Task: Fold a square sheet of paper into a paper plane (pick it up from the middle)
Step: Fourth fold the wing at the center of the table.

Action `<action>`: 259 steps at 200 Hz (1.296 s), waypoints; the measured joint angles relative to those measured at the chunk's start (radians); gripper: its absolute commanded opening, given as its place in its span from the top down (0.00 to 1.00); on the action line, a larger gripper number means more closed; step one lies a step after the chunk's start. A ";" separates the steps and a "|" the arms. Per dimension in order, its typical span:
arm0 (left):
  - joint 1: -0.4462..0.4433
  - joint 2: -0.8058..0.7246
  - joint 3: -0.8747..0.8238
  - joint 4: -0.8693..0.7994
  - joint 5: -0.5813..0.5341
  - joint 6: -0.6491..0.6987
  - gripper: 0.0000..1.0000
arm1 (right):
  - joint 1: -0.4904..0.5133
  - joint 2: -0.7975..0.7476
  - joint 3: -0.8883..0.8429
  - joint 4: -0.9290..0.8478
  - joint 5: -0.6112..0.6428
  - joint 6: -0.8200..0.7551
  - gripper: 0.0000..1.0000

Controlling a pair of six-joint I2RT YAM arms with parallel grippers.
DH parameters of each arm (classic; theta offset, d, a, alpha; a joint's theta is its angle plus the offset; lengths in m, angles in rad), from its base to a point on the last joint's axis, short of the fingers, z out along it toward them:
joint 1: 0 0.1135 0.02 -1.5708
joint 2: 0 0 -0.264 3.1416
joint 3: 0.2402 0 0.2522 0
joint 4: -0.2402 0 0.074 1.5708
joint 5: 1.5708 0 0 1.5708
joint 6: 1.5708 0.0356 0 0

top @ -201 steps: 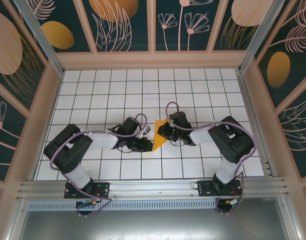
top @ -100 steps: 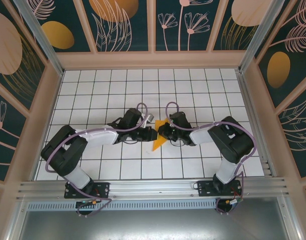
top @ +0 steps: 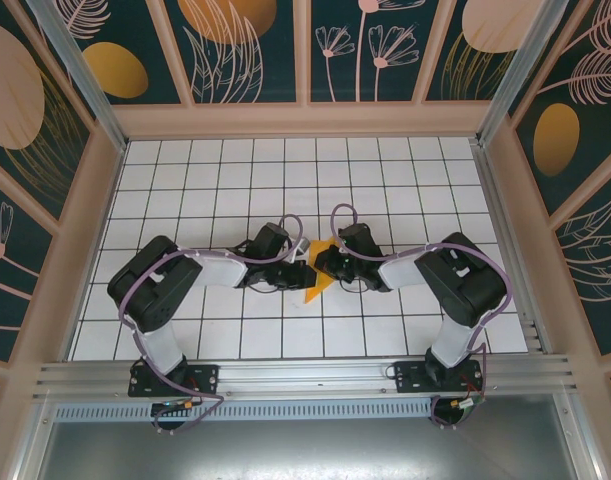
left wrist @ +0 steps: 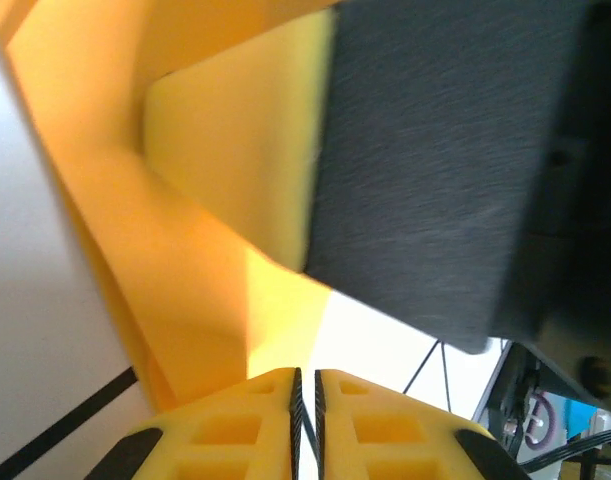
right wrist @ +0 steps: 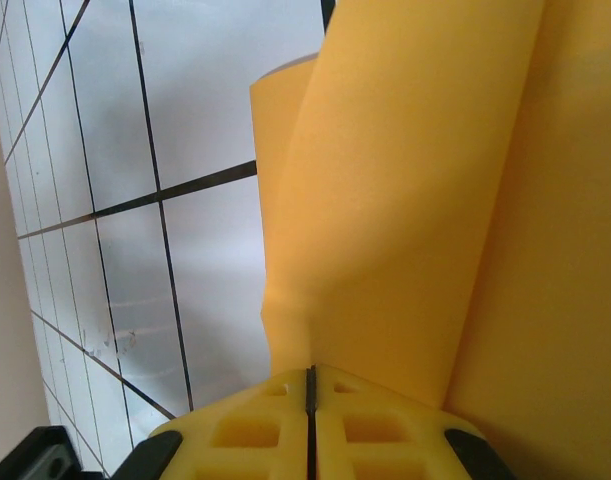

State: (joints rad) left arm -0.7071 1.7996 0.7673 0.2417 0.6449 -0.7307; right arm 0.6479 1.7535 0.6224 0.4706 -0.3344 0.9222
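The left hand (top: 296, 272) is closing in against the right hand (top: 321, 266) beside the folded paper (top: 315, 287), which the right hand is gripping with fingers pressed together, so the right hand appears to be bracing it for creasing.

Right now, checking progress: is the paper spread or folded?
Folded: the paper shows a small pointed shape, with overlapping layers up close.

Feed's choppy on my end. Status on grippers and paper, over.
Left gripper slightly open beside paper. Right gripper shut on it. Paper partly folded, pinched by the right only. Nothing blocking.
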 measured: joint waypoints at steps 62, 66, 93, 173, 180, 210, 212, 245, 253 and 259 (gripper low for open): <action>0.000 0.003 -0.050 0.039 0.003 0.016 0.84 | 0.000 0.005 0.006 0.001 0.000 0.000 0.90; 0.000 0.002 -0.052 0.040 0.002 0.019 0.84 | 0.000 0.006 0.006 0.001 0.000 0.000 0.90; 0.000 -0.017 -0.066 0.026 -0.003 0.040 0.83 | 0.000 0.006 0.006 0.001 0.000 0.000 0.89; -0.021 -0.098 -0.095 -0.092 -0.026 0.076 0.83 | 0.000 0.006 0.011 -0.006 0.000 0.000 0.89; -0.024 -0.117 -0.096 -0.112 -0.027 0.076 0.83 | 0.000 0.006 0.011 -0.006 0.000 0.000 0.89; -0.030 -0.189 -0.082 -0.164 -0.036 0.076 0.82 | 0.000 0.006 0.011 -0.006 0.000 0.000 0.89; -0.030 -0.192 -0.079 -0.166 -0.037 0.076 0.82 | 0.000 0.007 0.011 -0.006 0.000 0.000 0.89; -0.030 -0.208 -0.052 -0.154 -0.044 0.064 0.81 | 0.000 0.007 0.011 -0.005 0.000 0.000 0.89; -0.030 -0.205 -0.051 -0.138 -0.042 0.058 0.81 | 0.000 0.007 0.011 -0.005 0.000 0.000 0.89; -0.030 -0.198 -0.050 -0.122 -0.037 0.051 0.81 | 0.000 0.007 0.011 -0.005 0.000 0.000 0.89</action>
State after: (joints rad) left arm -0.7372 1.6012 0.7174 0.1200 0.6079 -0.6796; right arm 0.6479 1.7607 0.6331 0.4652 -0.3340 0.9222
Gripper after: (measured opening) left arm 0.189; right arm 0.107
